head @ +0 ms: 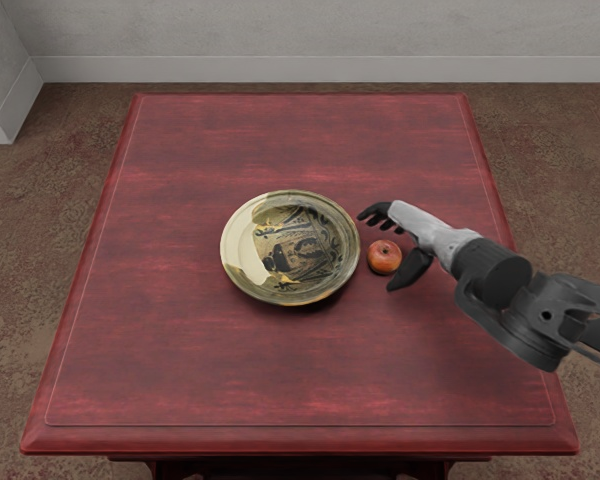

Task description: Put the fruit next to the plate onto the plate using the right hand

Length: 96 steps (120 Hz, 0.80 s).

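The fruit (384,257) is seen on the table (280,370) just beside the plate (236,232), between the widely spread fingers (376,213) and thumb of the right hand (412,232). Thumb contact cannot be made out.

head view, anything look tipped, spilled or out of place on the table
Nothing stands out. The plate sits flat near the middle of the table, the fruit rests on the wood just beside its right edge, and the right hand is open around the fruit, not yet gripping it.
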Tool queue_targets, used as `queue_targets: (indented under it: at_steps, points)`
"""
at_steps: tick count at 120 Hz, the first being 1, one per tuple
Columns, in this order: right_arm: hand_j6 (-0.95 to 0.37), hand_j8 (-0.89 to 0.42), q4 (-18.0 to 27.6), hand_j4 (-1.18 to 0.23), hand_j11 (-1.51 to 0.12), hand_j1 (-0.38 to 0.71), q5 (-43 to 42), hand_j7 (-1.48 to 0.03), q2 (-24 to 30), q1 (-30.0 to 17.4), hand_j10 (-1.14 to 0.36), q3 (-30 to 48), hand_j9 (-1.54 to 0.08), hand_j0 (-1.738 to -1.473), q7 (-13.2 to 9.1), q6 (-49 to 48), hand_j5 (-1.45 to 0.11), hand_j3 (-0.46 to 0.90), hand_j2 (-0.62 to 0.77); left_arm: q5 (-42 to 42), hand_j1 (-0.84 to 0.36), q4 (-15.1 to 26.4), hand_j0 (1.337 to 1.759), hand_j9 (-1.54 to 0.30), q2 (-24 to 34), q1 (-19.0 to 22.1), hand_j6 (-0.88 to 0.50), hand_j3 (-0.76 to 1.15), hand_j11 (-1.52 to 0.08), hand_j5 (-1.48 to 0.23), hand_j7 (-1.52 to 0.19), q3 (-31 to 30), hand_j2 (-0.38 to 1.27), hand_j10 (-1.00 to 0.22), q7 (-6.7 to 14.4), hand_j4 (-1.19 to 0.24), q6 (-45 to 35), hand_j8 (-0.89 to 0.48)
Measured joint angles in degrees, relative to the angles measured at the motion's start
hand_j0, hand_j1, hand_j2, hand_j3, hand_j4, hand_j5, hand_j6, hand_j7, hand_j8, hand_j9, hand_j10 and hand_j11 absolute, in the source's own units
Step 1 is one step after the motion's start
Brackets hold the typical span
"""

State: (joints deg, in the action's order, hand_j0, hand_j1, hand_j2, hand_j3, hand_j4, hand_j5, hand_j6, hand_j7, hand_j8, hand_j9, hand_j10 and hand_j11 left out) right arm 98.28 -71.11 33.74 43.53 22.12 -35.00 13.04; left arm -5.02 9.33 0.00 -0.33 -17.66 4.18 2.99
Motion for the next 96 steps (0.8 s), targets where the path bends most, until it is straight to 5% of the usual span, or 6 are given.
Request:
queue_targets:
  at_steps: [96]
  points:
    - [-0.36, -0.36, -4.64, -0.36, -0.47, 0.08, -6.25, -0.47, -4.04, -3.97, -0.36, -0.06, -0.47, -1.658, 0.0, 4.48, -0.47, 0.0, -0.07, 0.0, 0.06, 0.01, 1.658, -0.32, 0.0, -0.01, -0.24, 0.0, -0.32, -0.32, -0.32, 0.0, 0.05, -0.24, 0.0, -0.24, 0.0, -0.24]
